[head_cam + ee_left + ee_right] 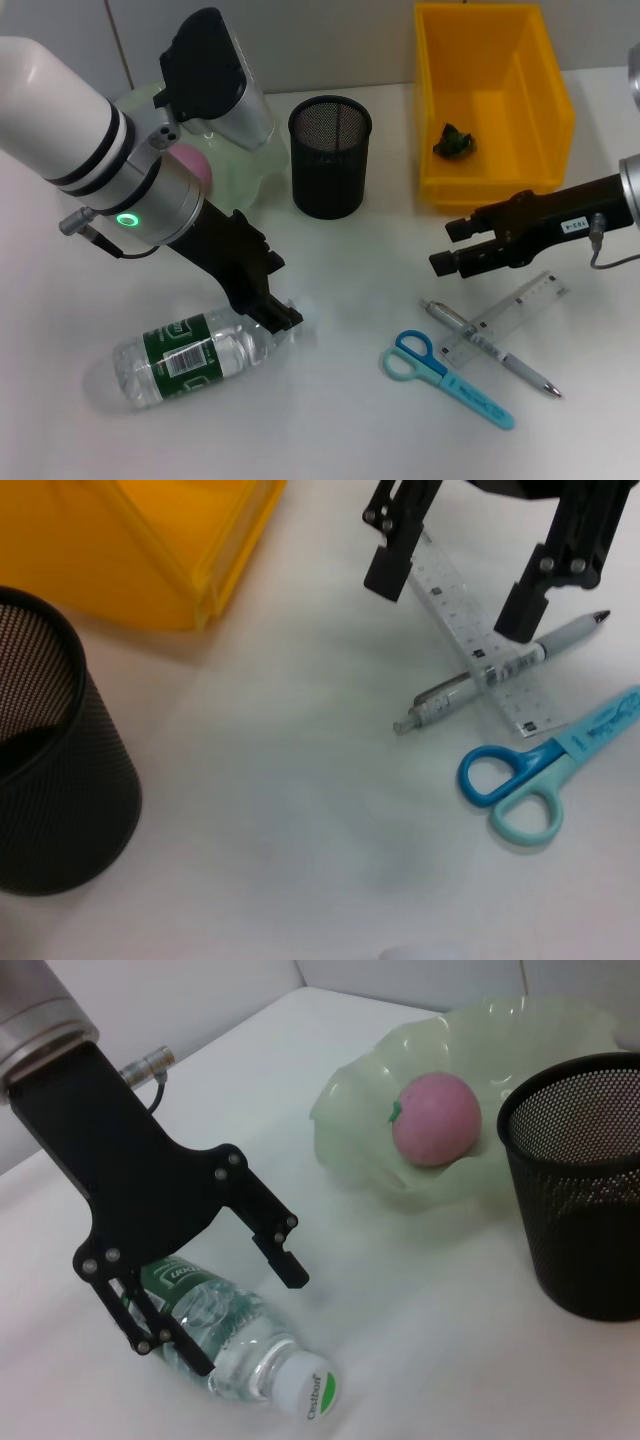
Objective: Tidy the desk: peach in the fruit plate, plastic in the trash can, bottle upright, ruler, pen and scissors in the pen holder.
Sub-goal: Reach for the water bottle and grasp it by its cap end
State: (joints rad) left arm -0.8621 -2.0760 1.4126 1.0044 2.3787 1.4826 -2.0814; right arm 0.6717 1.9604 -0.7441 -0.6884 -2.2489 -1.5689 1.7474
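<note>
Left gripper (pixel 235 1305) spread wide, fingers above the neck end of the clear plastic bottle (pixel 190 356), which lies flat on the white desk (pixel 330 420), long axis crosswise, white cap toward the robot's right. Right gripper (pixel 448 247) also open, holding nothing, hovering behind the transparent ruler (pixel 508 315) that lies across the silver pen (pixel 490 348), near the blue-handled scissors (pixel 443 378). Pink peach (pixel 435 1118) sits in the wavy green fruit plate (pixel 360 1140) beside the black mesh pen holder (pixel 329 157); yellow trash can (pixel 492 102) behind.

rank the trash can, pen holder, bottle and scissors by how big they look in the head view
1. trash can
2. bottle
3. pen holder
4. scissors
Bottle and pen holder look close in size, so their order is unsure.
</note>
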